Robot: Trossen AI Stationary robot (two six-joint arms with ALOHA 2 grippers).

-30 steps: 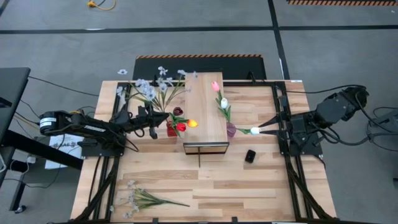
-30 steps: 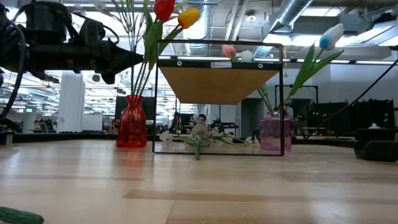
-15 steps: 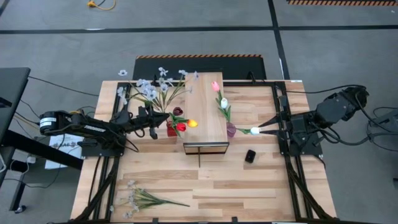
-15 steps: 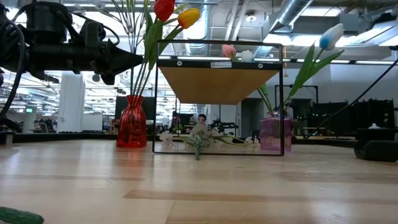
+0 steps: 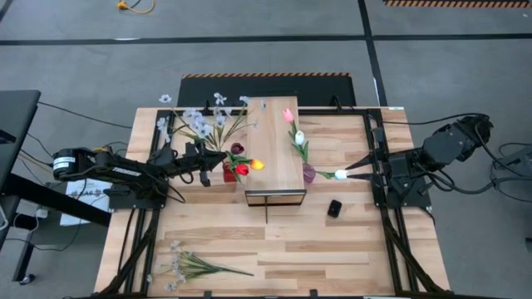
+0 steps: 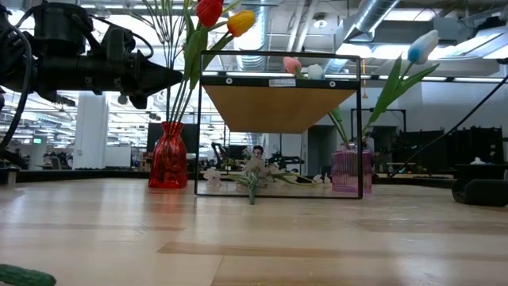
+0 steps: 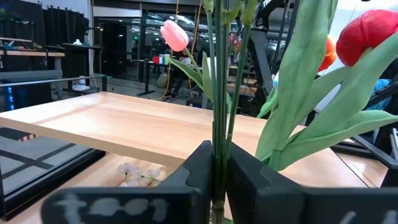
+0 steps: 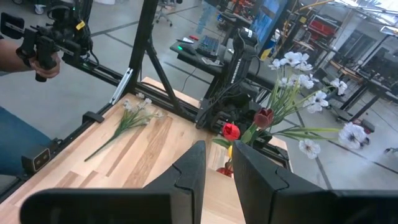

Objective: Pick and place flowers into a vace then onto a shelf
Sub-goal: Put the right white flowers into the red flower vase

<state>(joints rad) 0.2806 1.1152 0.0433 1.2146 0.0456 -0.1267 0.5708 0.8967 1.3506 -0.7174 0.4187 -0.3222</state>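
A red vase (image 5: 229, 174) (image 6: 168, 155) stands left of the shelf (image 5: 274, 133) (image 6: 278, 107). It holds red (image 5: 242, 169), yellow (image 5: 258, 164) and maroon (image 5: 238, 149) tulips. My left gripper (image 5: 212, 165) (image 6: 176, 77), level above the vase, is shut on thin green stems of a pale blossom spray (image 5: 204, 120). Whether their lower ends reach into the vase is hidden. A pink tulip (image 5: 288, 115) and a white tulip (image 5: 299, 138) stand in a purple vase. The purple vase (image 5: 309, 174) (image 6: 347, 171) also holds a leaning white tulip (image 5: 341, 174). My right gripper (image 8: 219, 162) waits at the table's right edge, narrowly open. My left gripper pinches the spray's bunched thin stems (image 7: 219, 163) between its two fingers (image 7: 198, 171), coming level from the table's left, fingers across the stems. The stems stand nearly upright through the hold, and the blossoms fan out above and toward the far edge.
A second pale spray (image 5: 195, 266) lies flat near the table's near-left corner. A small black object (image 5: 334, 208) sits on the table right of the shelf's near end. In the right wrist view a person's hand (image 8: 37, 59) holds a controller beyond the table.
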